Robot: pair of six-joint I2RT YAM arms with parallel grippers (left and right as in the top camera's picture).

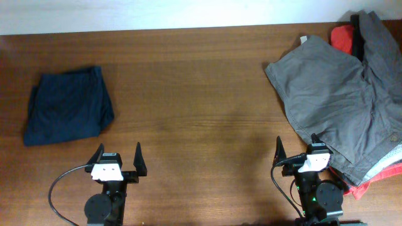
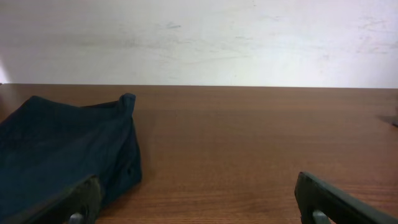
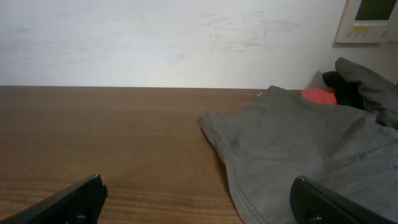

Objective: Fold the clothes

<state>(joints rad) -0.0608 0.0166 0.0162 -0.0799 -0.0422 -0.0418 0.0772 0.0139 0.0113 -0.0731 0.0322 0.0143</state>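
Note:
The clothes, a large pair of grey-khaki shorts [image 1: 333, 94], lie spread and rumpled at the table's right side, and their hem edge shows in the right wrist view [image 3: 298, 149]. My right gripper [image 1: 296, 143] stands open at the front edge. Its right finger is over the shorts' near edge and its left finger is over bare wood. In the right wrist view this gripper [image 3: 196, 205] holds nothing. My left gripper [image 1: 119, 149] is open at the front left, empty, just right of a folded navy garment [image 1: 68, 114]; its own view shows the gripper [image 2: 198, 208] wide.
The navy garment [image 2: 56, 149] sits by the left finger. Red cloth [image 1: 344, 37] and a dark grey garment [image 1: 380, 44] pile at the back right corner, partly under the shorts. More red cloth [image 1: 370, 185] shows at the front right. A white wall lies behind the wooden table [image 1: 201, 75].

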